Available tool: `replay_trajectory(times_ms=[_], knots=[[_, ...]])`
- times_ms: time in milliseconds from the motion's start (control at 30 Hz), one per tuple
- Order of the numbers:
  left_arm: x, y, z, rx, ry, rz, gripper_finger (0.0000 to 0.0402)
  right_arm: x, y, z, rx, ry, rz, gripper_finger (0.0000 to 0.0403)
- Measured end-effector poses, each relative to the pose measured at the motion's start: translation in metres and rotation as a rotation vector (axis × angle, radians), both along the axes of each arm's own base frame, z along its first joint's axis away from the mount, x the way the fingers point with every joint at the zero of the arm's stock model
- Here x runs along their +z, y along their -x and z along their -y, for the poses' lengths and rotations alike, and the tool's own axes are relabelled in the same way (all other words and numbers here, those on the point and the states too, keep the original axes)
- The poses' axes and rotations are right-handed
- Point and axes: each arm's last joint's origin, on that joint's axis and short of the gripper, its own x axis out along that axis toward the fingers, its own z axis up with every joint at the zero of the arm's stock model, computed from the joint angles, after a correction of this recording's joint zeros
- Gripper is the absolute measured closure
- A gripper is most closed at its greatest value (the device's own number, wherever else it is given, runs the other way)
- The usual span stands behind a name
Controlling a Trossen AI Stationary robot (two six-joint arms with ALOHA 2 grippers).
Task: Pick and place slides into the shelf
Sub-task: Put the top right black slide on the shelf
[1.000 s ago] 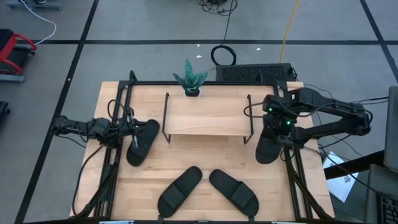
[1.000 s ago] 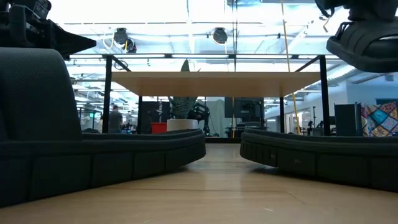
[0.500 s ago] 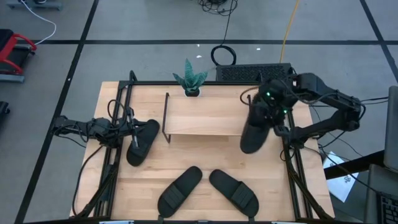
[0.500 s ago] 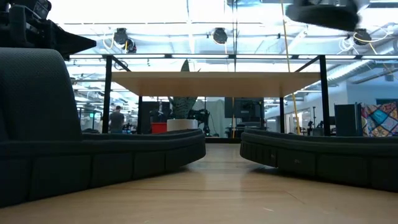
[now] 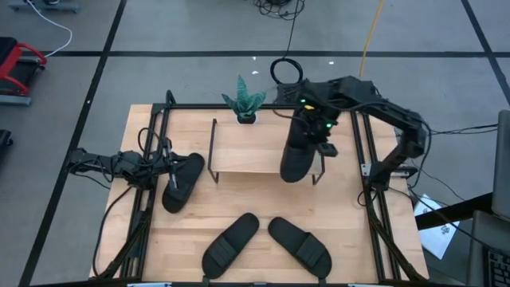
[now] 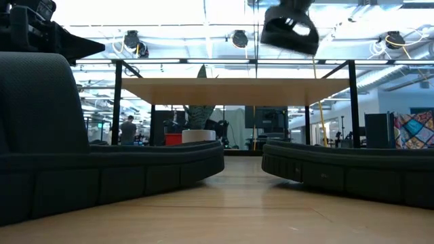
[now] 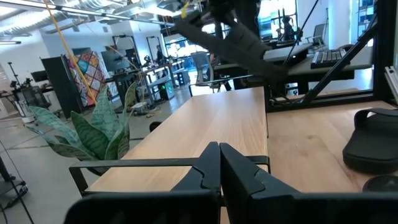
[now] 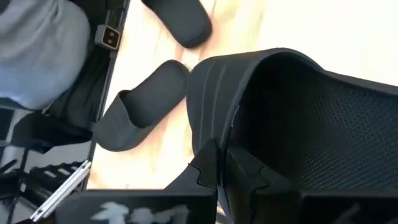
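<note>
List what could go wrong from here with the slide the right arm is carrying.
1. The right gripper holds the slide in the air above the shelf's right end, its toe past the front edge; released here, it may tip off.
2. The pinch is at the slide's edge only, so it might slip or swing.

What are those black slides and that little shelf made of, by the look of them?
The slides look like matte foam or soft rubber: dull black, with a fine dimpled texture showing on the one held by the right gripper. The shelf seems to have a light wood board, grain visible, on thin black legs that are probably metal.
</note>
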Motion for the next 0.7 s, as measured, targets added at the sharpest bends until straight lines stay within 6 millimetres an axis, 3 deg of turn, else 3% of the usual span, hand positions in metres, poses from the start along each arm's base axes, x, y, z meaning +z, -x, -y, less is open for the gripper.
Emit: replay_trajectory(times_ms=[133, 700], knots=[[0.000, 0.000, 0.000, 0.000, 0.000, 0.000, 0.0401, -0.008, -0.007, 0.007, 0.018, -0.022, -0.005, 0.0403], [0.000, 0.000, 0.000, 0.001, -0.010, -0.002, 0.0401, -0.009, -0.006, 0.015, 0.026, -0.021, 0.012, 0.0403]])
